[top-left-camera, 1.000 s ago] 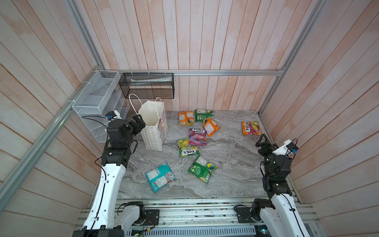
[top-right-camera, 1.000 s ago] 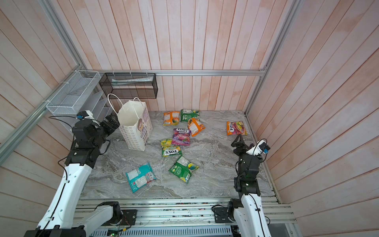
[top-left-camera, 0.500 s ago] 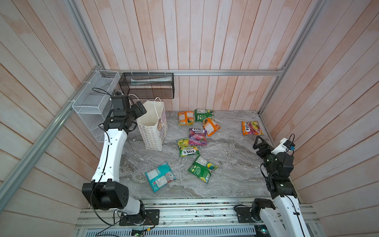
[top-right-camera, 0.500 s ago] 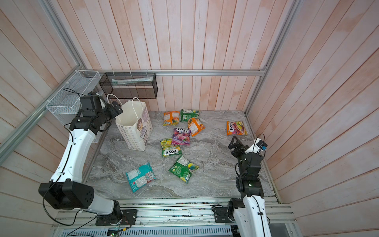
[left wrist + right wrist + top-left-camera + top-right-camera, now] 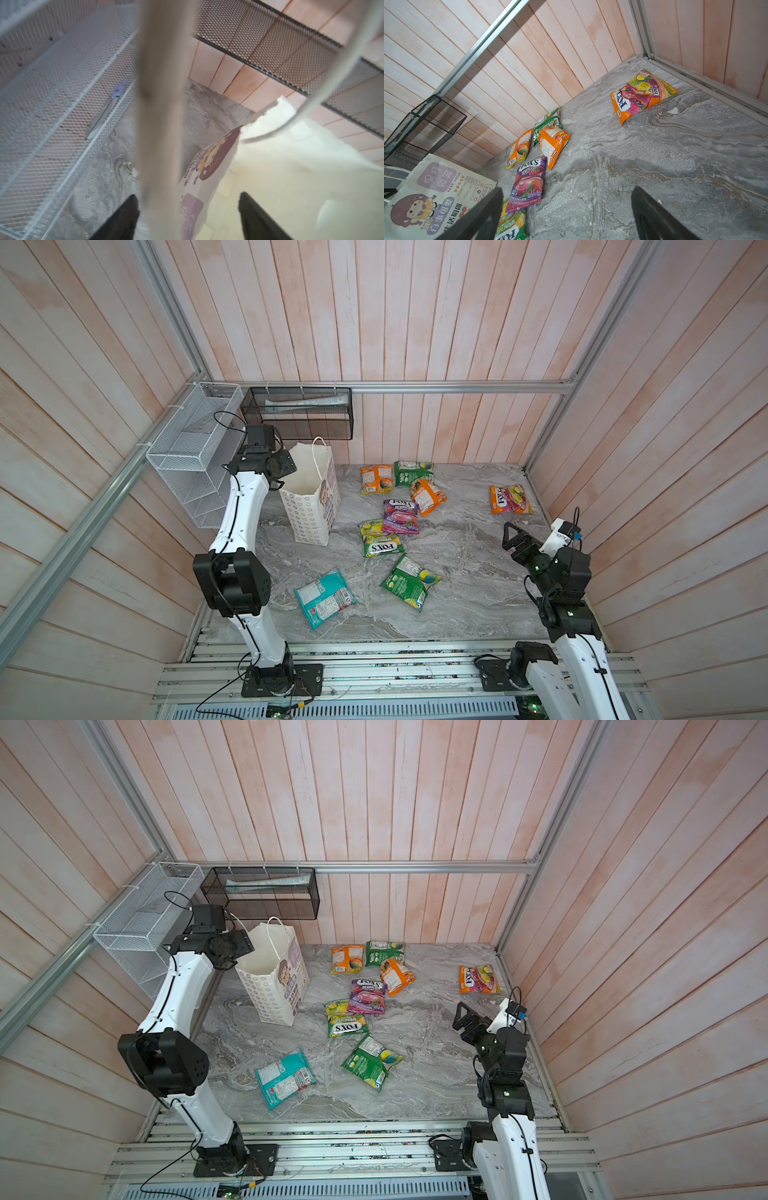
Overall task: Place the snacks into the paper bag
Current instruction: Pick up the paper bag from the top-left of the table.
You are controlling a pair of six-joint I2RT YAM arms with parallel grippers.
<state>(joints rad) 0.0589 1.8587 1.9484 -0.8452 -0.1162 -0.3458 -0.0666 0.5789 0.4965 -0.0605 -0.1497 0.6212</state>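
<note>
Left gripper (image 5: pixel 188 196) at paper bag (image 5: pixel 309 510) rim
Straddled the rim, jaws apart, nothing clasped; with right gripper (image 5: pixel 568 188) spread wide, empty; with eight snacks (image 5: pixel 400 516) strewn on marble tabletop (image 5: pixel 457 572).

Mesh basket (image 5: pixel 299 412) behind paper bag (image 5: pixel 309 506)

Left arm (image 5: pixel 241 506): reared up tall, wrist at the paper bag (image 5: pixel 309 510) rim.
Left gripper (image 5: pixel 187 195): jaws apart, straddling one bag wall.
Right arm (image 5: pixel 557 568): folded low, well apart from bag.
Right gripper (image 5: pixel 512 533): jaws wide, pointing bagward.
</note>
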